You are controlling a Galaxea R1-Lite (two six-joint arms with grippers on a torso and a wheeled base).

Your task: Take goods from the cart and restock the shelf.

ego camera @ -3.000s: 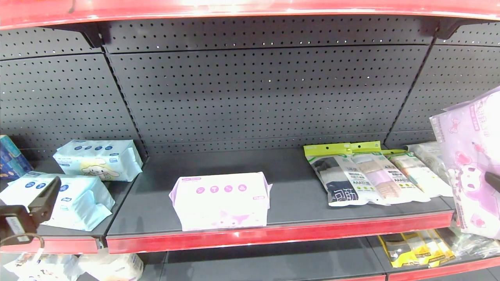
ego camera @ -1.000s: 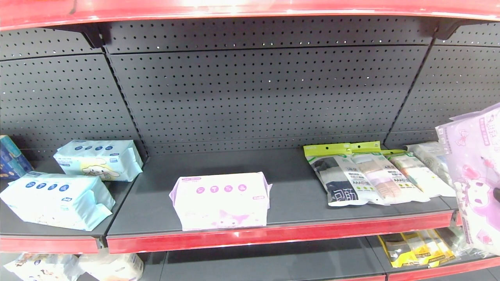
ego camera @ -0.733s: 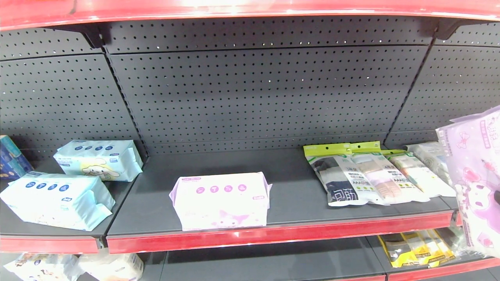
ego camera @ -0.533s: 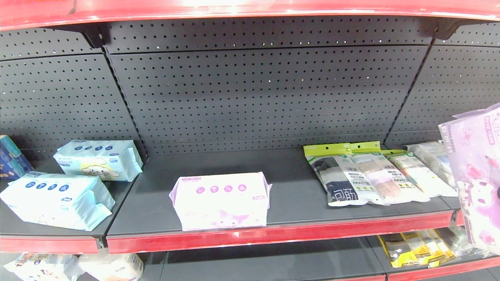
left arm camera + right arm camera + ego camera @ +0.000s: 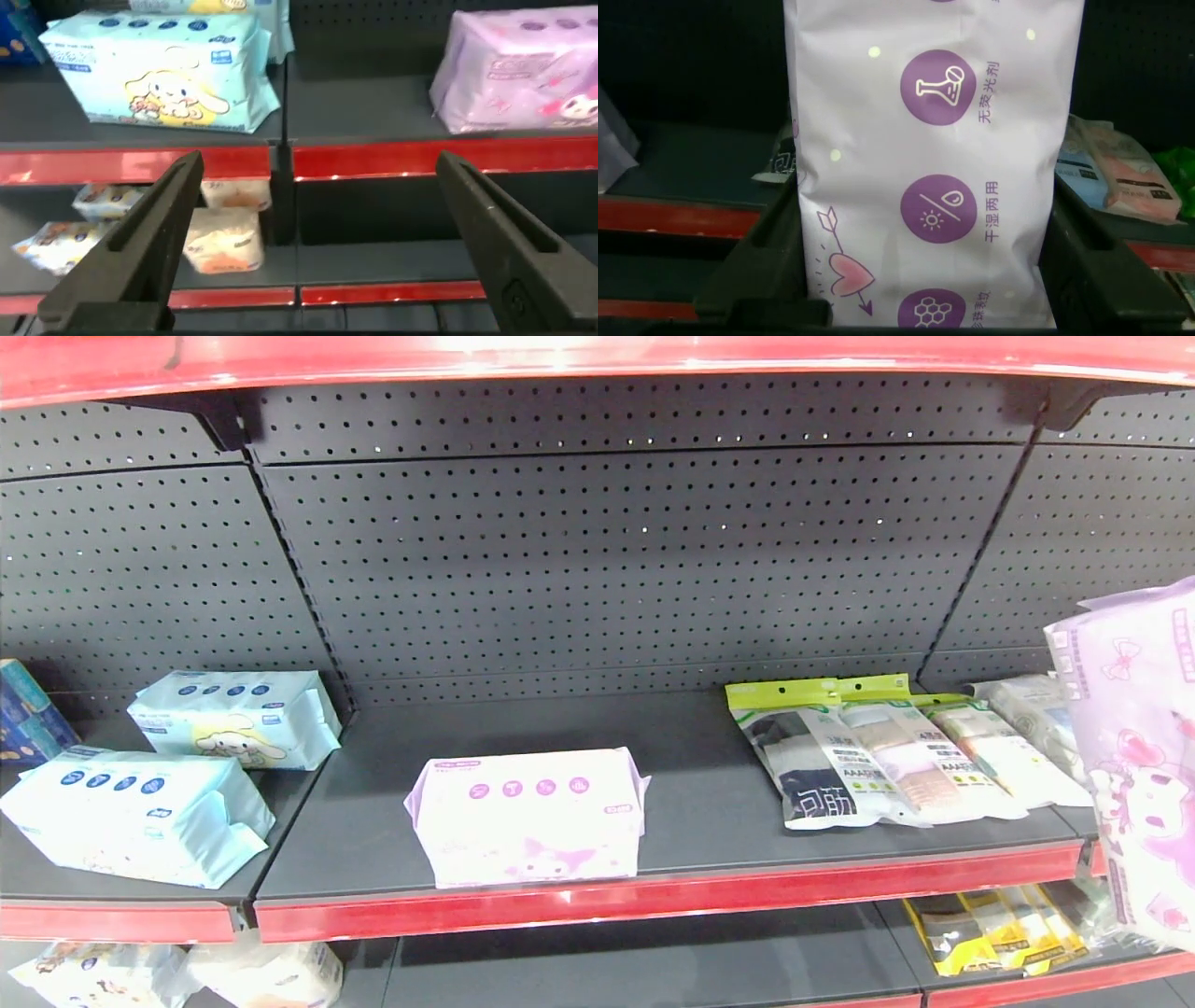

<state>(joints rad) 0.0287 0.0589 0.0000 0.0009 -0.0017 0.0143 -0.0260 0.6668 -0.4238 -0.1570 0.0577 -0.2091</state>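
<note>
- right gripper (image 5: 926,275) is clamping the purple pack (image 5: 1134,756), long axis upright (hanging off the right end)
- left gripper (image 5: 322,252) is gaping wide, empty, facing the shelf front
- bare stretch of shelf (image 5: 695,784) is lying leftward of the held pack, beside the matching pack (image 5: 527,817)

2 lt-blue tissue pks (image 5: 233,717) far left on shelf (image 5: 653,896), green-top garment pkts (image 5: 831,756) overlapping at right, yellow pkts (image 5: 999,924) on tier below, perforated dark back panel (image 5: 635,560)

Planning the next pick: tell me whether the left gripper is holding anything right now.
No: the left gripper stands open with nothing in it, the red shelf edge plain through the gap.
</note>
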